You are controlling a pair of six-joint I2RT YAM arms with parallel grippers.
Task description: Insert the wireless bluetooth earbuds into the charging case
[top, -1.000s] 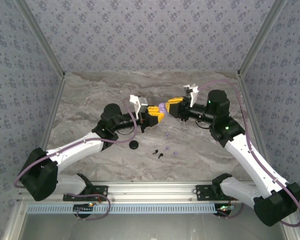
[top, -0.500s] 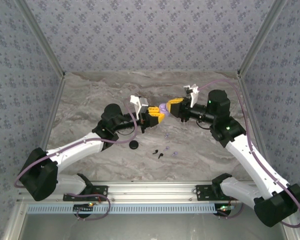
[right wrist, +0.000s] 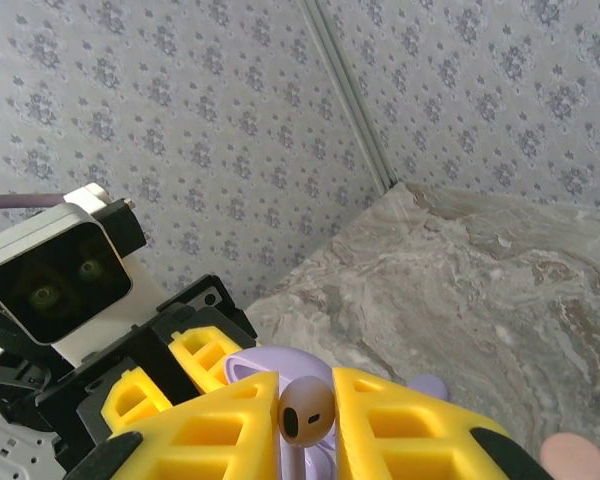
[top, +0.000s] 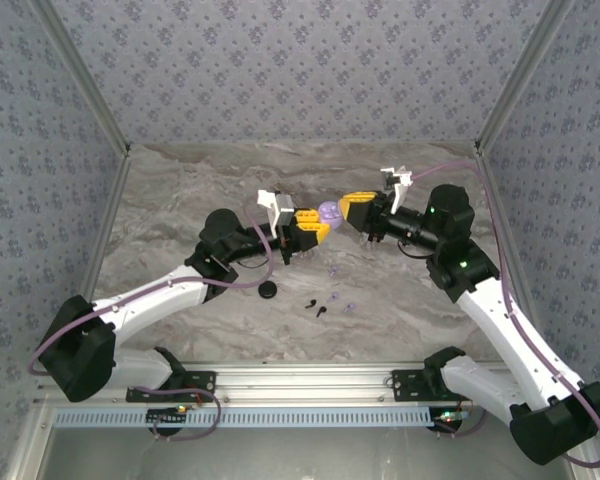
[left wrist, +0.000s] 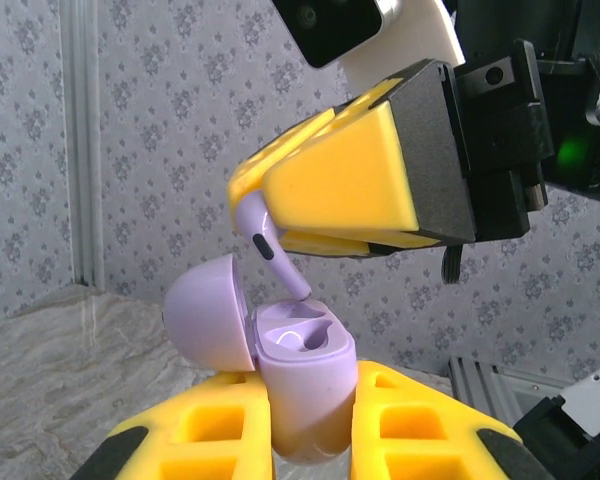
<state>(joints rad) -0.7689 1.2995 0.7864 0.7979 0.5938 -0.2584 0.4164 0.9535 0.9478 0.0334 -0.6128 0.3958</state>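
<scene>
Earbud (left wrist: 280,262) pinched in right gripper (left wrist: 255,215) hangs stem-down over open case (left wrist: 305,375) clamped by left gripper (left wrist: 310,440); lower straight, stem aligned with socket (left wrist: 295,335).

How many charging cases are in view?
2 for sure: the open lilac case in the left gripper; the black case on the table. A cut-off pink shape may be a third.

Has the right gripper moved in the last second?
Yes. The right gripper has shifted slightly right, toward the frame post at the far right corner.
</scene>
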